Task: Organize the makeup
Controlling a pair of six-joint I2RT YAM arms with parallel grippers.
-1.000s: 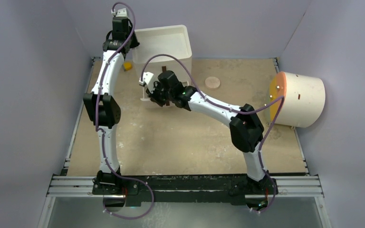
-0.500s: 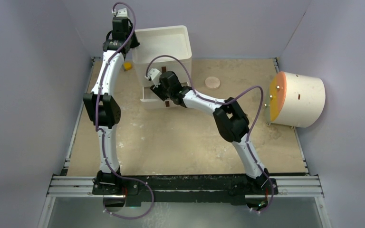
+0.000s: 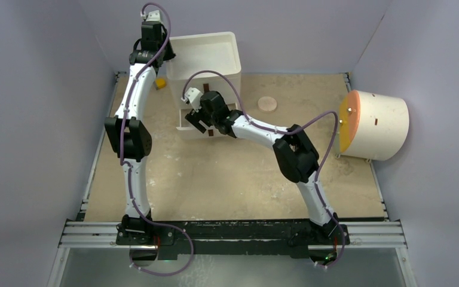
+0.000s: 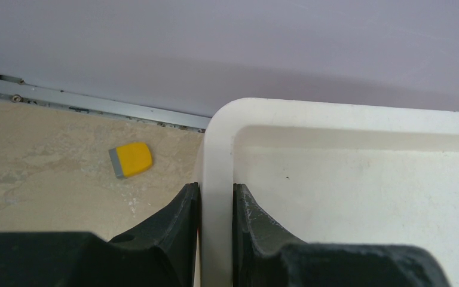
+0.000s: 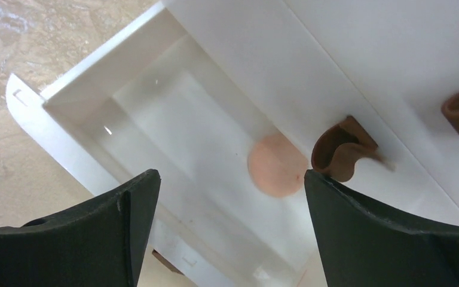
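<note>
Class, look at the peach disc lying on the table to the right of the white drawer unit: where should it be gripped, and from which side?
Grip the peach disc across its rim, coming straight down from above. It lies flat and low on the table, so a sideways approach likely finds nothing to pinch; the open right hand is nearer.

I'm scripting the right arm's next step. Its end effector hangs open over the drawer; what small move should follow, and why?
Probably raise the right end effector clear of the drawer and head toward the peach disc on the table. Its fingers are spread with nothing between them, and a second disc already lies in the drawer. The left end effector grips the organizer rim.
</note>
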